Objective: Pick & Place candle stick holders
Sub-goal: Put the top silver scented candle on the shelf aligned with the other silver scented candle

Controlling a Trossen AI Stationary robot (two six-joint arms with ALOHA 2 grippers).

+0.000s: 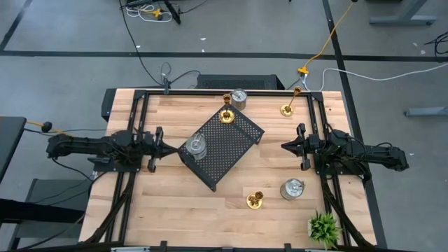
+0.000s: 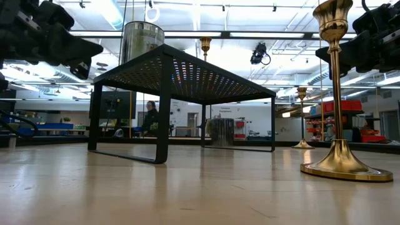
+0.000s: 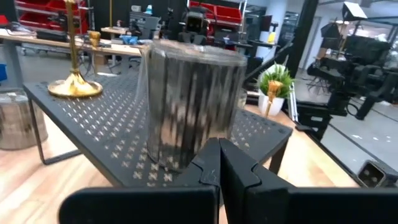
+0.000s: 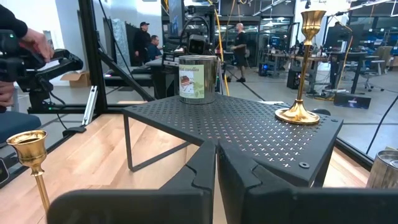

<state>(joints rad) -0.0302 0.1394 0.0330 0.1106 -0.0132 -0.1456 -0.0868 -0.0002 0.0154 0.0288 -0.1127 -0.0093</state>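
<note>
Left claw [image 1: 162, 146] and right claw [image 1: 285, 146], both pressed together, flank the tray [image 1: 234, 143].

**Four cameras, one shared tray**

The high view looks straight down on the whole counter [image 1: 175, 203], with both arms entering from the sides and grey floor around it. The low view sits at counter height, close to a gold holder [image 2: 340, 94], facing level across the wood into the room (the tray [image 2: 181, 78] is seen from underneath). The left wrist view looks forward past its own gripper [image 3: 219, 165], very near a silver holder [image 3: 193, 102] on the tray. The right wrist view faces the opposite way over its gripper [image 4: 216, 165], a little farther back. All four share the tray; both wrist views catch the silver holder and the gold holder standing on it.
</note>
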